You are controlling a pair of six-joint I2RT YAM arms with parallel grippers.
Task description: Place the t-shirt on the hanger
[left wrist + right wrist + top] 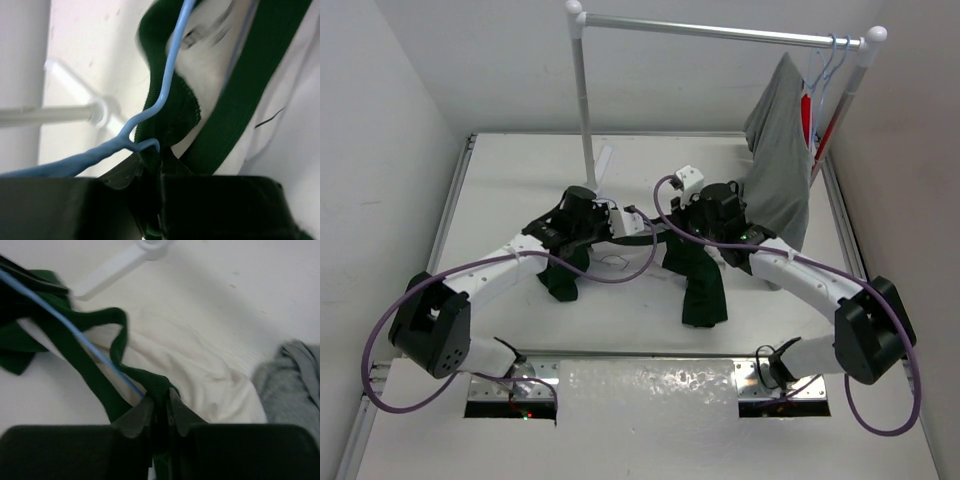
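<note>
The white t-shirt with dark green sleeves and collar band [703,295] is held up between the two arms over the middle of the white desk [520,180], one green sleeve hanging below each wrist. The left tool [160,160] is clamped on a fold of the green collar band, right beside the spot where the thin light-blue wire hanger [169,75] bends into its twisted neck. The wire runs up inside the collar opening. The right tool [160,405] is pinched on the green band too, and the blue wire meets its fingertips there. The shirt's white body spreads out beyond that tool. A plain grey garment [778,160] hangs from the metal rail of a white clothes rack [720,33] at the far right, near more light-blue hangers [832,55] on that rail
</note>
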